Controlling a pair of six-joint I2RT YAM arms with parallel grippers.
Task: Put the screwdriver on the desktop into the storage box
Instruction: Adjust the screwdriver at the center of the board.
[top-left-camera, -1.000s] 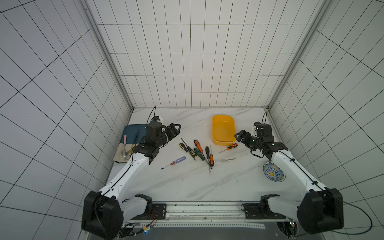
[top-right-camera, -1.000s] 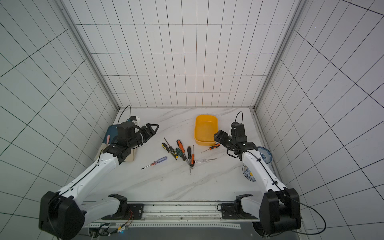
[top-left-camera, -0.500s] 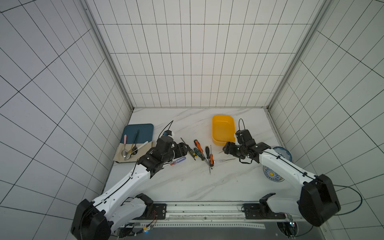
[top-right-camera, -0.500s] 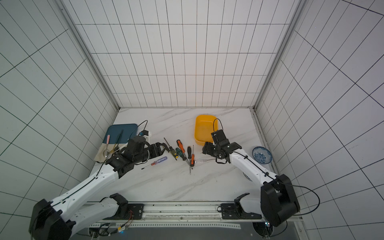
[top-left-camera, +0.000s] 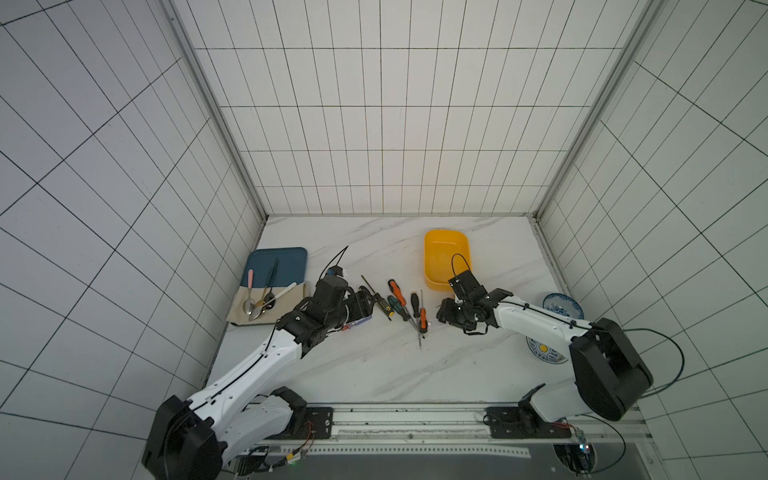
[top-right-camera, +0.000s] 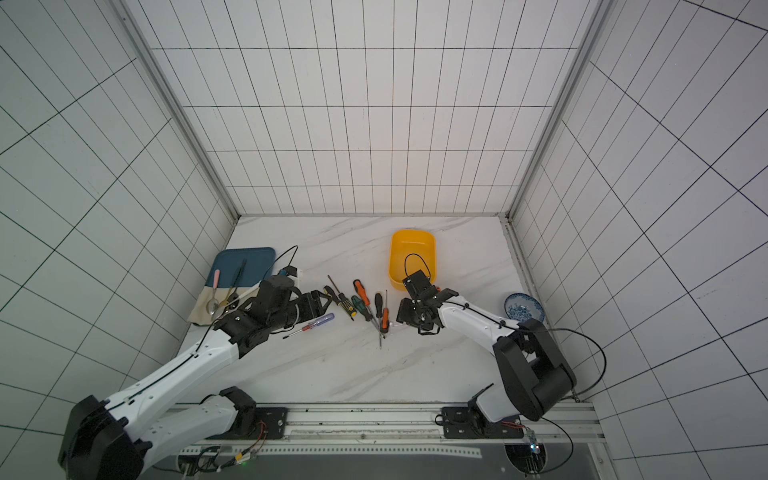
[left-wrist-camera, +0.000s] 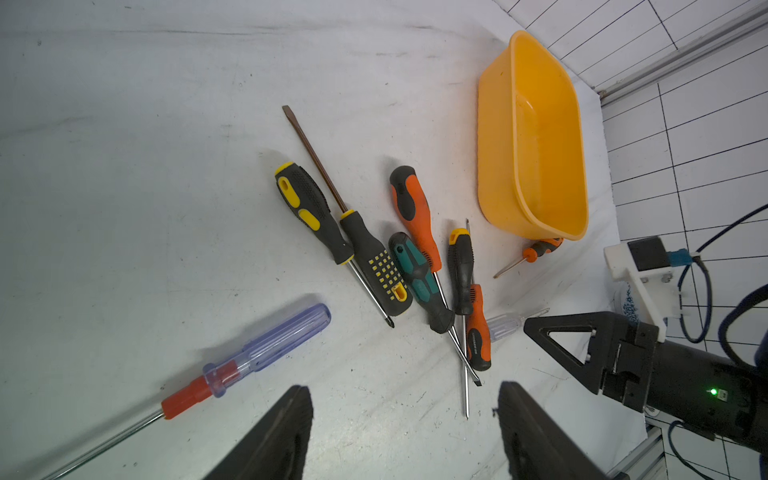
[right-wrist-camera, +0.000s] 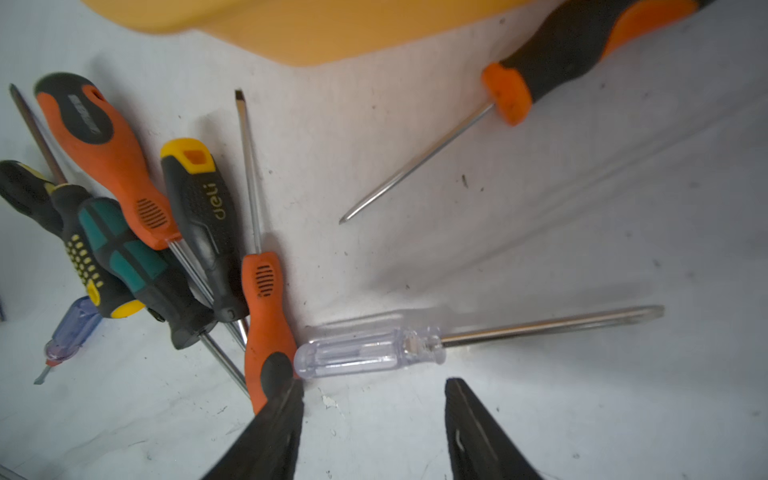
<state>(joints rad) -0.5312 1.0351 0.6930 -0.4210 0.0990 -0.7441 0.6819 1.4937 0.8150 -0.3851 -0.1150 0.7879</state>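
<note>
Right wrist view: my right gripper is about half open, holding nothing; the clear-handled screwdriver lies on the desktop just ahead of the tips.
Risk: one finger is right against the orange-handled screwdriver, so closing could pinch both or drag it along.
Box: storage box sits further out ahead.
Left gripper: wide open, empty.
</note>
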